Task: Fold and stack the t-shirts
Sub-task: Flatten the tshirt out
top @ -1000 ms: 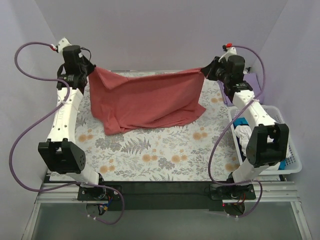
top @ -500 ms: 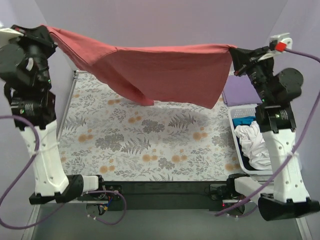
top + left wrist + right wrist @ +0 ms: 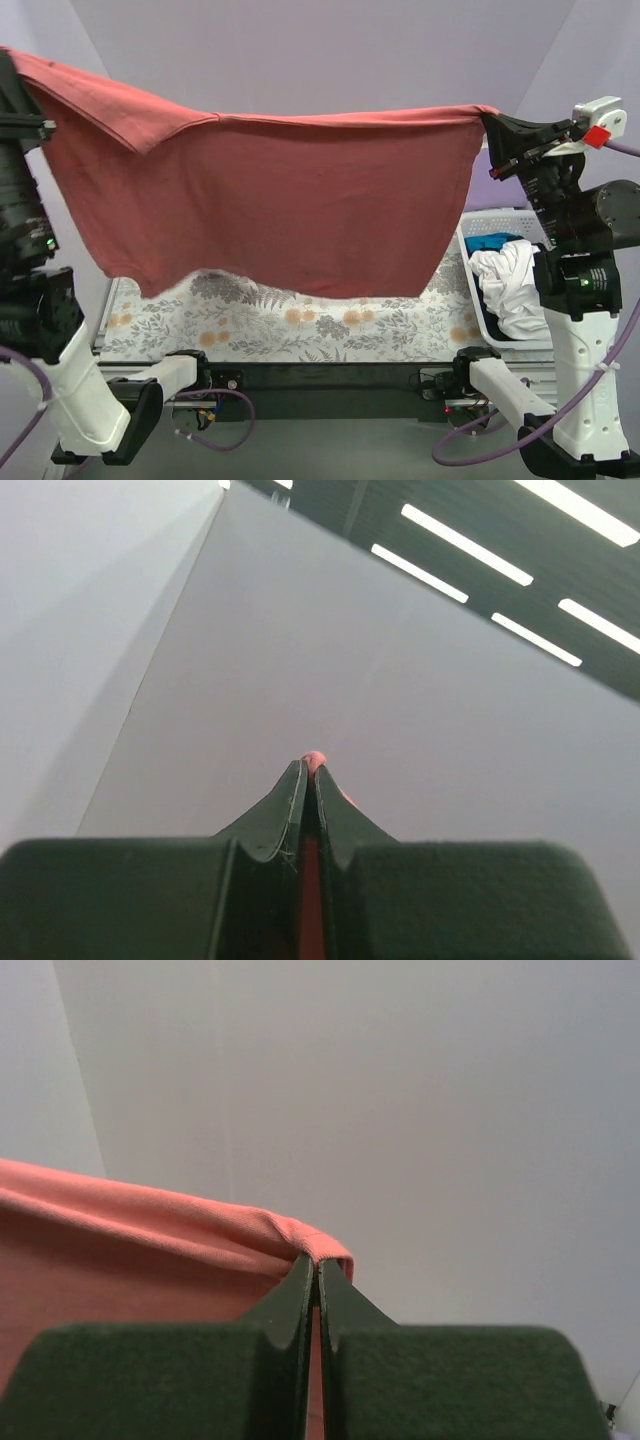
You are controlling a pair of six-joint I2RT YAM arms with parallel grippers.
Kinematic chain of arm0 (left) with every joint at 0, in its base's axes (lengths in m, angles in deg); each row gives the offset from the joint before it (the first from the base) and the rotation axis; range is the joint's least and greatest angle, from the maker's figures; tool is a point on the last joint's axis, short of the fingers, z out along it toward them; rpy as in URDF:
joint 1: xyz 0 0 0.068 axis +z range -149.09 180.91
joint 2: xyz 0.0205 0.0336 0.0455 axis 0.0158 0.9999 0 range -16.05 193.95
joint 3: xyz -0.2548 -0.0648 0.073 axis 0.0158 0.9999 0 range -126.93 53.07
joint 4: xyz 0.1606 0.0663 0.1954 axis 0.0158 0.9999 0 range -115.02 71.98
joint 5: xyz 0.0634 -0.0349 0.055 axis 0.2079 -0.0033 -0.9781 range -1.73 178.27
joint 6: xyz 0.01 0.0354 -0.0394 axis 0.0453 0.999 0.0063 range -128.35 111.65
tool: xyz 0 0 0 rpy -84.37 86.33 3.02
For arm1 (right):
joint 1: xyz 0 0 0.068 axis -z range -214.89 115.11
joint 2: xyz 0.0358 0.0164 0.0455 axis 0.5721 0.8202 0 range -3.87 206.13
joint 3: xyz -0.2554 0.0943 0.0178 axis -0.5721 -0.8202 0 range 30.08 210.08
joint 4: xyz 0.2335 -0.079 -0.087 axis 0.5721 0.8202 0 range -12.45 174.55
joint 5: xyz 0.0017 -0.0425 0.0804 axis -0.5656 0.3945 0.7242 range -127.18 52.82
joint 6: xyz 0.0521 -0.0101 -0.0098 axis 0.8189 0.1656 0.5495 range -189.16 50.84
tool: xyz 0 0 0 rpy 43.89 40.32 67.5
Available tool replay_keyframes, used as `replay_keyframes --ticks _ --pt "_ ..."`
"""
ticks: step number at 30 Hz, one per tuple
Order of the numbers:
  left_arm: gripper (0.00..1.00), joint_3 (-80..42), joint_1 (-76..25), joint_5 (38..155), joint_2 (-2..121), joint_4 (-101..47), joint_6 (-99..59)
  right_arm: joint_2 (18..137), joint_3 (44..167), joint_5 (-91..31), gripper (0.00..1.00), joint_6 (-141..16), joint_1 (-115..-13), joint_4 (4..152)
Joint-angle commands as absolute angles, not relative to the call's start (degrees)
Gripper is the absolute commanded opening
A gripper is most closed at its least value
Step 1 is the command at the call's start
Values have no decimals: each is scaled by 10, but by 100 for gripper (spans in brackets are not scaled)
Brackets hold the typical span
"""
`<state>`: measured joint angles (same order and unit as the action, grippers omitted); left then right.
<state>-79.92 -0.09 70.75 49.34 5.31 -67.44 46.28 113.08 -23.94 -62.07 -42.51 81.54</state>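
Note:
The salmon-red t-shirt (image 3: 270, 200) hangs spread wide in the air between my two grippers, high above the table, its lower edge loose. My left gripper (image 3: 310, 772) is shut on its left top corner, where a bit of red cloth (image 3: 314, 758) shows at the tips; in the top view this gripper sits at the far left edge (image 3: 8, 60). My right gripper (image 3: 493, 128) is shut on the right top corner, and its wrist view (image 3: 318, 1262) shows the hem (image 3: 150, 1220) pinched. A lavender-purple t-shirt (image 3: 497, 188) lies behind the right arm, mostly hidden.
The floral table cloth (image 3: 300, 312) shows below the hanging shirt. A white slatted basket (image 3: 468, 250) at the right holds white cloth (image 3: 512, 285) and blue cloth (image 3: 496, 242). Both arms stand tall at the sides, near the enclosure walls.
Both arms have lifted the salmon-red shirt from the table's far side up and toward the camera. It now hangs spread and fully off the table.

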Motion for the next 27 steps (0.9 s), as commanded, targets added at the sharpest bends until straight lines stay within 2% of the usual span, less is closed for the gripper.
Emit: replay_keyframes --ticks 1,6,10,16,23,27 --pt "0 -716 -5 706 548 42 -645 489 1117 -260 1 -634 -422 819" --pt "0 -543 -5 730 606 -11 -654 558 1068 -263 1 -638 -422 818" --pt "0 -463 -5 765 689 -97 -668 646 1030 -290 1 -663 -422 794" --pt "0 -509 -5 803 891 -138 -690 819 1004 -337 1 -676 -414 653" --pt "0 -605 -5 825 1063 -169 -702 1028 1098 -307 1 -685 -403 595" --pt "0 -628 -1 842 1113 -181 -718 1121 1159 -289 1 -684 -391 595"
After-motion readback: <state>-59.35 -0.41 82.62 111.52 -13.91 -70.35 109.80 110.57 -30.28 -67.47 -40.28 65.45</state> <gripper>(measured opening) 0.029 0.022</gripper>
